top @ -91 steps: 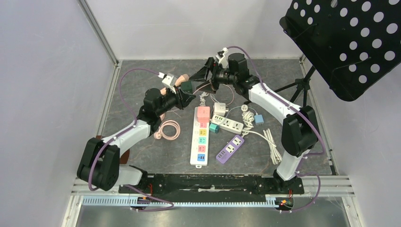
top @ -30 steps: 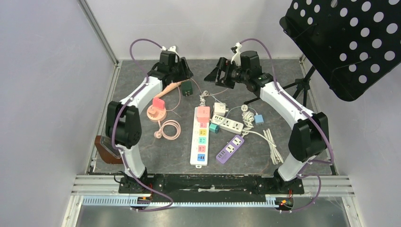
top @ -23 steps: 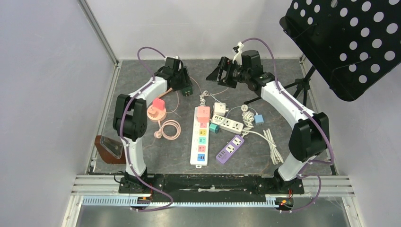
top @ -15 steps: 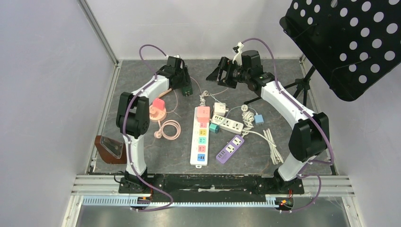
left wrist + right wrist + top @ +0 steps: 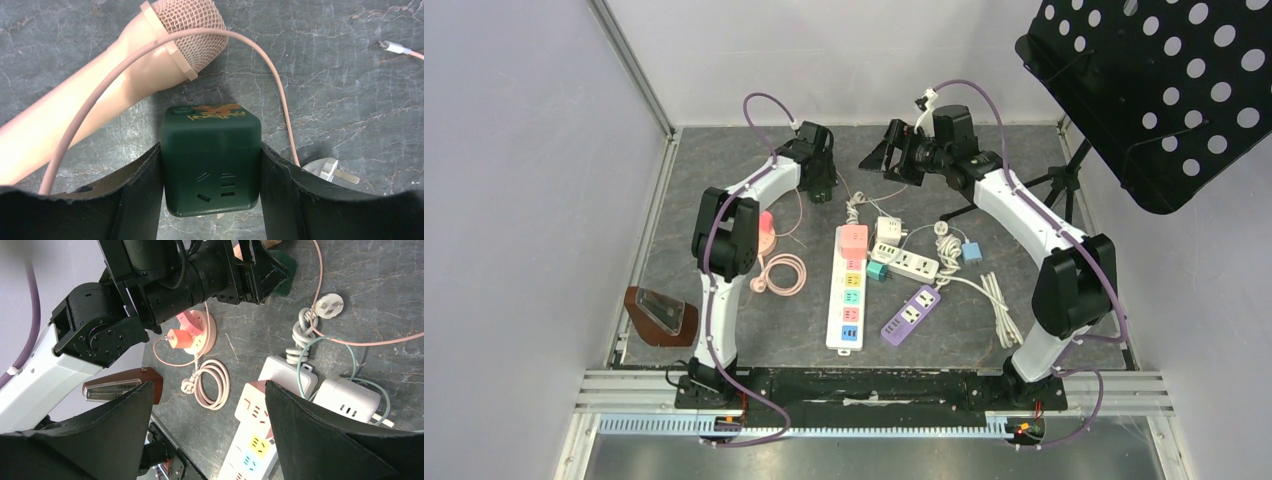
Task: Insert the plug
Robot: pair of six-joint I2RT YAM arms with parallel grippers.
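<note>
— Where is my left gripper?

— Your left gripper [image 5: 210,147] has closed in on the green cube socket [image 5: 210,165]. One finger [image 5: 135,200] presses flat against each side of it, and the slotted face is turned up toward the wrist camera. You cannot tell from here whether the cube rests on the grey mat [image 5: 325,75] or is raised off it.

— And the plug?

— The white plug [image 5: 331,170] lies on the mat just outside one of those fingers, apart from the cube, with its pins pointing away from it. Its pink cable [image 5: 280,85] arcs out beyond the fingertips and across the pink microphone [image 5: 150,60], whose mesh head lies just past the cube's far edge.

— What about my right gripper?

— Your right gripper [image 5: 208,385] is spread wide with nothing in it, hanging well above the mat. Looking down between its fingers you see the round pink socket [image 5: 197,335], a coiled pink lead [image 5: 212,377] and the end of the long power strip [image 5: 250,440].
</note>
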